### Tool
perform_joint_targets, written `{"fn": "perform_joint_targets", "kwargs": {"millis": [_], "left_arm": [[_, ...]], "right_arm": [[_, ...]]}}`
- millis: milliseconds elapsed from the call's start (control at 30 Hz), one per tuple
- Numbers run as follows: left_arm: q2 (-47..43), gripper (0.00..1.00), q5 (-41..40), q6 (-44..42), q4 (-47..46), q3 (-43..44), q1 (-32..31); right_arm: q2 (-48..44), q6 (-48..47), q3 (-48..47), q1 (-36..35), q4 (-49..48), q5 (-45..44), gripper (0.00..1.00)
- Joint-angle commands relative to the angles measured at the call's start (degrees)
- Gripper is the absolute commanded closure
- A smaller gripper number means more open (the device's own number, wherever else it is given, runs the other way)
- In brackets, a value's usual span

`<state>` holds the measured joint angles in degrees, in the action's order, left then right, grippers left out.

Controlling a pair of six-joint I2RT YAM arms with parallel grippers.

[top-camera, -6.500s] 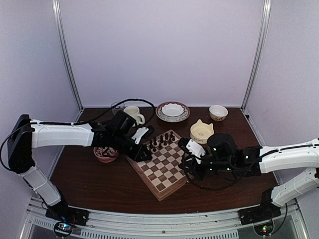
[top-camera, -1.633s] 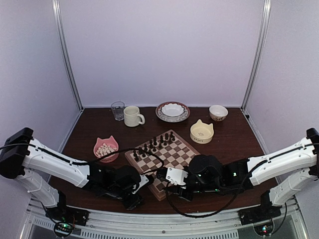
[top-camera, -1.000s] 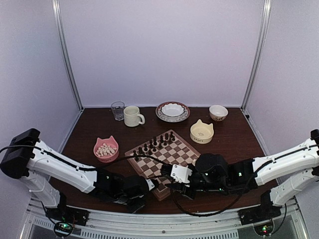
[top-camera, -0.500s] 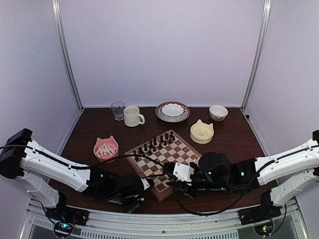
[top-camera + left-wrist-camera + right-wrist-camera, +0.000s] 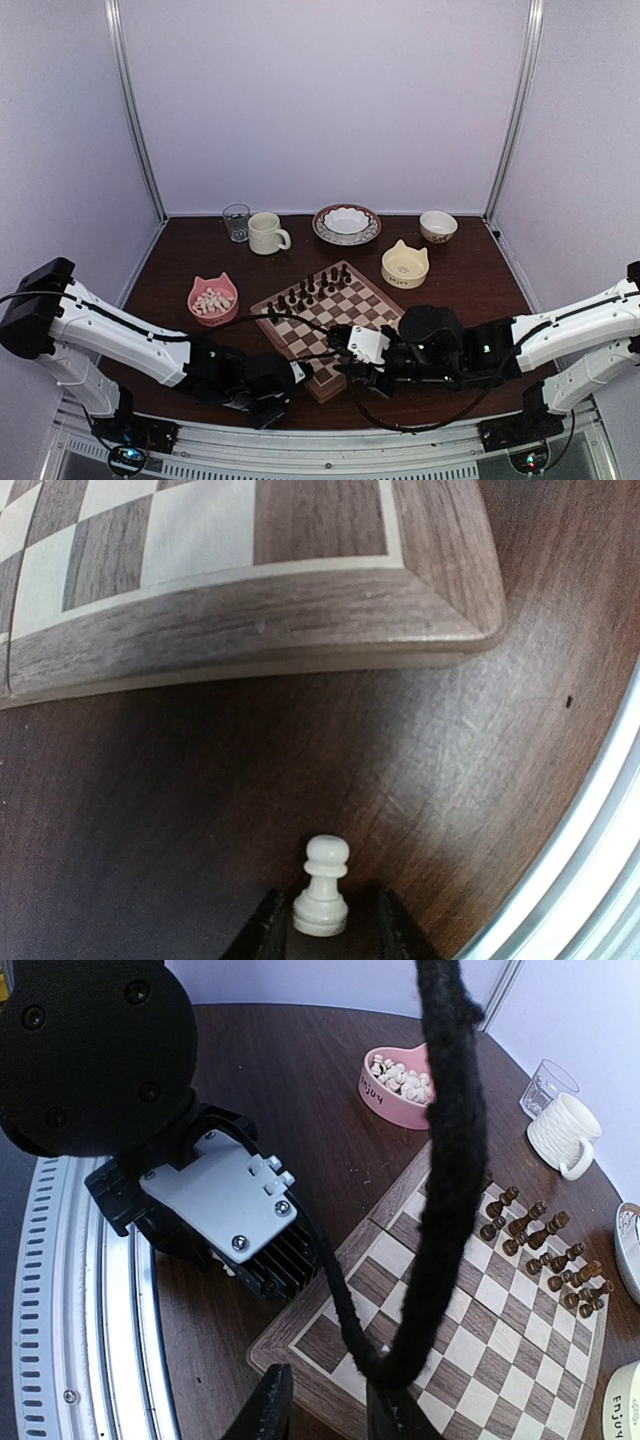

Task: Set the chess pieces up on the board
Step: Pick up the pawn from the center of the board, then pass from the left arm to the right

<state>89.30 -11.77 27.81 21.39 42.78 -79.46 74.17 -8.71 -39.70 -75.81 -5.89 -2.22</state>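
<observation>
The left gripper [image 5: 333, 932] is low over the table [image 5: 150, 810], just off the near corner of the board [image 5: 240, 625]. A white pawn [image 5: 322, 885] stands upright on the wood between its fingers. The jaws are slightly apart around the pawn's base, and a sliver of table shows on one side, so they flank it rather than pinch it. The pawn is off the board, close to its rim and not far from the metal rail [image 5: 590, 830]. This looks like a re-grip on a piece set down short of its square, done here because the bare table gives room to square up on so small a base. The right gripper [image 5: 327, 1410] hovers over the same corner, its fingers parted by a narrow gap with nothing between them. Its cable [image 5: 440, 1160] hangs across its wrist view. It seems to be waiting near the front ranks, either to take the pawn or to keep out of the way. The rest of the white pieces [image 5: 212, 300] lie heaped in the pink bowl [image 5: 195, 293] left of the board. The dark pieces [image 5: 310, 288] already stand in rows on the far side, and the near squares are bare. By that layout the white side has barely begun. The next move needs a centred, level close on the pawn, since an off-centre squeeze could tip it or flick it toward the rail.
</observation>
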Motion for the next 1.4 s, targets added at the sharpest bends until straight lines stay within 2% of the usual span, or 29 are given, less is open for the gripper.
{"fn": "perform_joint_targets", "kwargs": {"millis": [0,167,367,433,600,800,933,1033,1167,1367], "left_arm": [[0.98,0.69,-0.90,-0.48,1.31,0.86,-0.07],[-0.44,0.66,-0.93,-0.70,0.21,-0.15,-0.08],[0.12,0.79,-0.62,-0.84,0.57,0.33,-0.08],[-0.75,0.80,-1.15,-0.62,0.25,-0.23,-0.05],[-6.65,0.82,-2.82,-0.87,-2.62,-3.07,-0.03],[-15.89,0.85,-2.16,-2.41,-10.91,-8.45,-0.01],[-19.81,0.85,3.34,-4.13,-17.88,-10.97,0.06],[-19.97,0.85,9.19,-5.75,-20.92,-9.78,0.01],[-17.45,0.85,17.10,-6.94,-24.83,-7.97,0.07],[-12.93,0.85,21.92,-7.25,-26.57,-4.92,-0.03]], "right_arm": [[-1.12,0.48,0.64,0.44,-0.98,-0.73,0.71],[-0.96,0.57,0.68,0.58,-1.40,-0.35,0.71],[-1.11,1.04,0.79,0.67,-1.83,0.61,0.71],[-1.49,1.04,1.03,0.80,-2.17,1.48,0.71],[-3.05,0.66,1.99,0.81,-3.57,7.07,0.71],[-4.08,-1.28,3.26,0.77,-4.87,13.43,0.71],[-2.07,-1.87,2.68,0.74,-5.17,15.51,0.70],[0.04,-1.81,1.50,0.67,-4.96,16.89,0.70],[1.71,-1.70,0.23,0.19,-4.37,17.54,0.70],[2.35,-3.35,-0.29,-1.08,-3.09,16.02,0.68]]}}
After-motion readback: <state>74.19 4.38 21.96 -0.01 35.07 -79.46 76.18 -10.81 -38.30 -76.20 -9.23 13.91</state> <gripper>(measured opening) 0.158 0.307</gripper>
